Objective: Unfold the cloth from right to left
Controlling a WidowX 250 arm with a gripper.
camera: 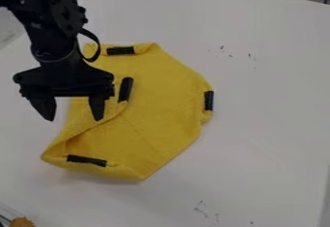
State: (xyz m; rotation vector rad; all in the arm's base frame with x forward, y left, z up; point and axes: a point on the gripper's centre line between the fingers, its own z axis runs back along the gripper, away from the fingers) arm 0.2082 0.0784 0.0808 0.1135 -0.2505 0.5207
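The black gripper (71,119) hangs at the left over the left edge of the yellow cloth (158,110), its two fingers apart with nothing between them. One fingertip is in front of the cloth, the other in front of the white table. The cloth lies partly folded, with a flap edge running from its middle down to the lower left corner. Black strips mark its top, middle, right side and lower left. The arm hides part of the cloth's upper left; whether the gripper touches it I cannot tell.
The cloth rests on a white table (270,124) with small dark marks at the upper right and near the bottom. An orange-brown object (22,222) shows at the bottom left corner. Dark items stand beyond the table's far edge at the top right.
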